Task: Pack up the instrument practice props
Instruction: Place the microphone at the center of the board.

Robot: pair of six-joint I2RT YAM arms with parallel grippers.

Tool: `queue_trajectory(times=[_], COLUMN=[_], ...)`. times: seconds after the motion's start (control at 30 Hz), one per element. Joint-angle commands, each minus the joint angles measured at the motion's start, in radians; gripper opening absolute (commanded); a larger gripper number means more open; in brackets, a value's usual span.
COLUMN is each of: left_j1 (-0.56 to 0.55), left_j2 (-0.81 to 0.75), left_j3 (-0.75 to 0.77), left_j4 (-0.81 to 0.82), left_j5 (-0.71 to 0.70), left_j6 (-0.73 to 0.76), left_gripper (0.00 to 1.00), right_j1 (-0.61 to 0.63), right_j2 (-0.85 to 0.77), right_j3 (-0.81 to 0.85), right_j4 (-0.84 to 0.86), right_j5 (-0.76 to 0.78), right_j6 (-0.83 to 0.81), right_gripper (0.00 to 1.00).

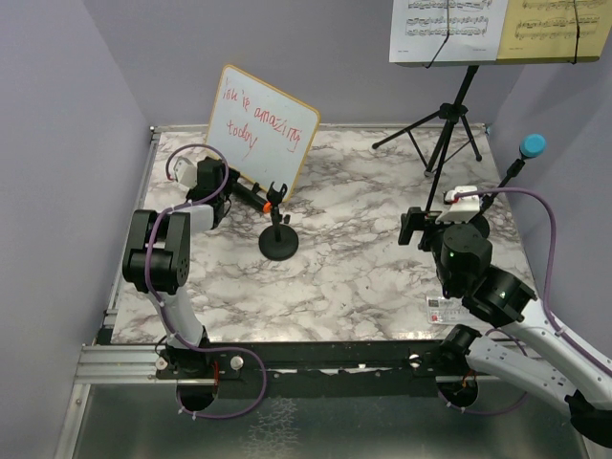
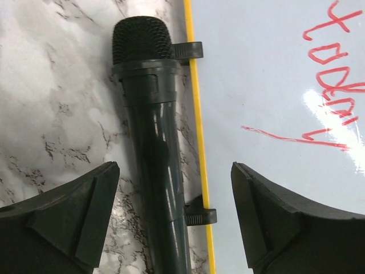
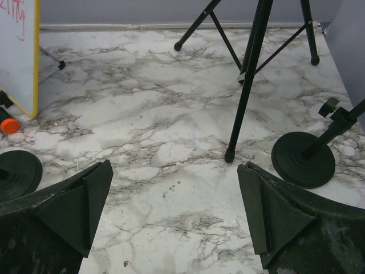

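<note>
Sheet music [image 1: 459, 29], white and yellow pages side by side, rests on the tall black music stand [image 1: 449, 120] at the far right of the table [image 1: 363, 287] in the overhead view. A blue microphone [image 1: 532, 145] stands at the right edge, and a round-based holder [image 1: 278, 246] sits near the middle, in front of the whiteboard [image 1: 260, 129]. The left gripper [image 1: 234, 191] is at the board's foot, its fingers hard to judge from up there.

The left wrist view shows the black microphone [image 2: 151, 114], lying flat along the board's yellow edge between spread fingers [image 2: 85, 194] that touch nothing.

In the right wrist view, the right gripper [image 3: 174, 168] is wide apart over bare marble, with the stand's legs ahead and a second holder [image 3: 302, 162] to the right.
</note>
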Motion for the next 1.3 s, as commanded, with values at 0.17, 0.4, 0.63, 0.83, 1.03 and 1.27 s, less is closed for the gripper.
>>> queue_trajectory(times=[0.17,0.4,0.63,0.83,1.03,1.27], left_j1=[0.008,0.048,0.059,0.059,0.058,-0.102], left_j2=[-0.078,-0.216,-0.299,-0.443,-0.644,-0.706], left_j3=[-0.029,-0.136,-0.116,-0.148,-0.335,-0.433], left_j4=[0.017,-0.004,-0.179,-0.260,-0.173,-0.104], left_j5=[0.090,0.223,0.511,0.706,0.837,0.867], left_j6=[0.105,0.328,0.727,1.044,1.275,1.378], left_gripper=[0.89,0.97,0.96,0.96,0.98,0.98], right_j1=[0.002,0.003,0.003,0.002,0.002,0.002], right_j2=[0.005,-0.009,-0.059,-0.108,-0.155,-0.173], right_j3=[0.010,0.013,0.002,-0.018,-0.028,-0.031], right_j4=[-0.034,-0.036,-0.002,0.028,0.044,0.044], right_j5=[-0.031,-0.082,-0.149,-0.227,-0.255,-0.260], right_j6=[0.001,-0.008,-0.030,-0.051,-0.053,-0.054], right_gripper=[0.99,0.99,1.00,1.00,1.00,1.00])
